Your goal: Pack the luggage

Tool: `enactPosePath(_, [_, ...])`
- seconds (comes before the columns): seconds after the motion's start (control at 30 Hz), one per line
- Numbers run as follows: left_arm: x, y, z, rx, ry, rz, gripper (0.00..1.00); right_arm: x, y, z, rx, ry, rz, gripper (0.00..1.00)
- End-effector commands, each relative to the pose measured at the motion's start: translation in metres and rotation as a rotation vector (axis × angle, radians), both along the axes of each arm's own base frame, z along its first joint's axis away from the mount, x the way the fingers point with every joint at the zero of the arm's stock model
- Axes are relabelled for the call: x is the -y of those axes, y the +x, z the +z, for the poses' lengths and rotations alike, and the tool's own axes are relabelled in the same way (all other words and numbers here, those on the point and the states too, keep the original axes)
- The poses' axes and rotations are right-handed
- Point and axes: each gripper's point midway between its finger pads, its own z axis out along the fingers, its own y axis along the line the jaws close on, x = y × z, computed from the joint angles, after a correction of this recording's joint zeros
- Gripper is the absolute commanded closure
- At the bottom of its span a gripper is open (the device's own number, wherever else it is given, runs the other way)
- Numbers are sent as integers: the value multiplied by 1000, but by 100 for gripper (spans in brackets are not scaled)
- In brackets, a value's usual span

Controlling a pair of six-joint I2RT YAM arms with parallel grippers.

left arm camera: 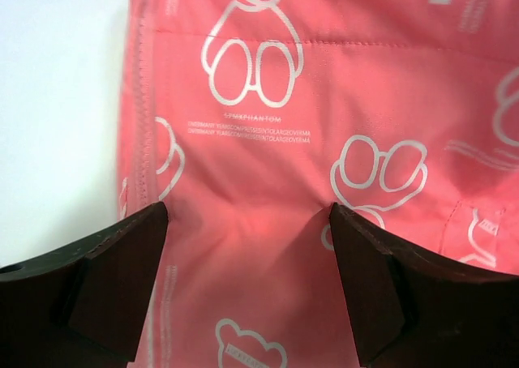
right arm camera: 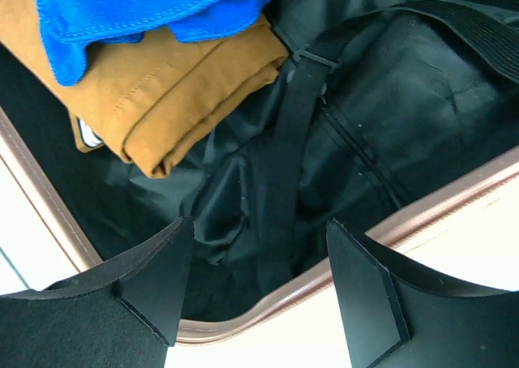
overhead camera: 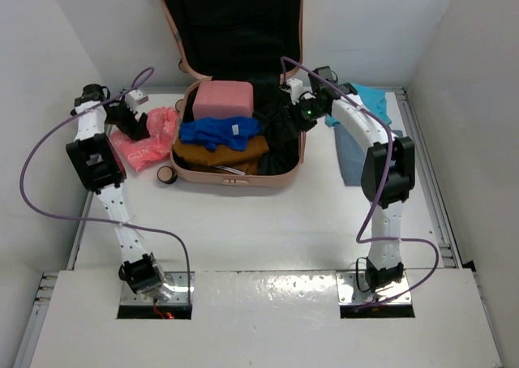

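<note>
Smooth salmon-pink hard-shell luggage [overhead camera: 235, 179], round-cornered and black-lined, at the far middle of the desk [overhead camera: 243, 238], long axis running left to right, lid upright at the back. Inside: boxy pink pouch [overhead camera: 224, 99], fuzzy blue cloth [overhead camera: 217, 131], folded tan garment [right arm camera: 162, 92]. Left hand [left arm camera: 247, 222] spread, angled down over thin coral printed fabric [left arm camera: 324, 76] beside it. Right hand [right arm camera: 259, 238] spread above the lining strap [right arm camera: 284, 181].
</note>
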Motion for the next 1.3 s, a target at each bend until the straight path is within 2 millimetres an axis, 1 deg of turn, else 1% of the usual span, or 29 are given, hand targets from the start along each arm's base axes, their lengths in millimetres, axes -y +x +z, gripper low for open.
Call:
enactPosePath(0.0, [-3, -2, 23, 89, 49, -65, 13, -4, 7, 20, 64, 2, 18, 33])
enactPosePath(0.07, [-8, 2, 27, 113, 81, -60, 11, -4, 6, 19, 62, 1, 17, 33])
enactPosePath(0.13, [-10, 8, 25, 104, 65, -35, 8, -4, 4, 17, 52, -1, 17, 33])
enactPosePath(0.17, [-10, 9, 7, 75, 46, -26, 7, -13, 0, 17, 53, -2, 38, 33])
enactPosePath(0.2, [-10, 9, 0, 61, 35, -17, 6, -6, 5, 18, 62, -3, 25, 33])
enactPosePath(0.23, [-11, 8, -9, 38, 32, -7, 2, -6, 5, 19, 61, -2, 26, 33])
enactPosePath(0.27, [-6, 5, -18, 3, 26, 2, 0, -6, 6, 21, 63, -7, 29, 33])
enactPosePath(0.3, [-9, 3, -35, -39, 61, 14, 0, -5, 5, 20, 63, -11, 33, 33])
enactPosePath(0.37, [-4, -7, -57, -114, 92, 15, 0, -3, 4, 21, 65, -22, 37, 33])
enactPosePath(0.4, [0, -11, -65, -144, 107, 3, 0, -2, 4, 21, 65, -25, 38, 32])
enactPosePath(0.43, [-3, -16, -77, -181, 124, 10, 0, -3, 4, 23, 68, -25, 39, 32])
enactPosePath(0.47, [-5, -17, -77, -185, 134, 15, 0, -2, 3, 22, 63, -25, 38, 32])
enactPosePath(0.5, [1, -21, -86, -221, 124, 24, 0, -3, 2, 23, 62, -26, 40, 32])
enactPosePath(0.57, [4, -27, -91, -255, 111, 20, 0, -2, 2, 24, 65, -26, 41, 32])
enactPosePath(0.6, [8, -38, -99, -297, 98, 6, 0, -1, 2, 27, 70, -26, 41, 32])
enactPosePath(0.63, [14, -40, -99, -313, 94, -5, 0, 0, 3, 28, 74, -26, 39, 32])
enactPosePath(0.67, [17, -47, -105, -345, 82, -9, 3, -1, 1, 27, 71, -29, 44, 32])
enactPosePath(0.7, [21, -52, -105, -357, 68, -32, 5, -1, 1, 28, 71, -29, 45, 32])
enactPosePath(0.73, [26, -67, -109, -416, 47, -49, 7, -1, 1, 28, 73, -28, 44, 32])
enactPosePath(0.8, [34, -78, -112, -459, 6, -58, 13, -1, -1, 28, 70, -28, 48, 32])
enactPosePath(0.97, [38, -93, -112, -523, -7, -65, 14, -3, -3, 32, 72, -22, 58, 33])
enactPosePath(1.03, [38, -100, -116, -554, -4, -74, 19, -3, -3, 36, 81, -20, 64, 33])
enactPosePath(1.07, [38, -108, -123, -577, 2, -89, 22, -4, -4, 34, 78, -22, 68, 33])
enactPosePath(1.1, [38, -111, -116, -580, 44, -107, 24, -2, -3, 36, 84, -22, 67, 33])
enactPosePath(1.13, [36, -117, -117, -596, 62, -115, 32, -2, -4, 37, 86, -20, 68, 33])
enactPosePath(1.17, [41, -128, -125, -641, 66, -128, 36, -3, -4, 37, 85, -21, 71, 34])
enactPosePath(1.2, [37, -134, -124, -658, 98, -134, 40, -3, -5, 37, 86, -19, 71, 34])
enactPosePath(1.23, [36, -139, -122, -667, 106, -135, 52, -3, -6, 39, 89, -16, 71, 34])
enactPosePath(1.27, [38, -150, -126, -694, 108, -162, 59, -4, -5, 40, 93, -15, 71, 34])
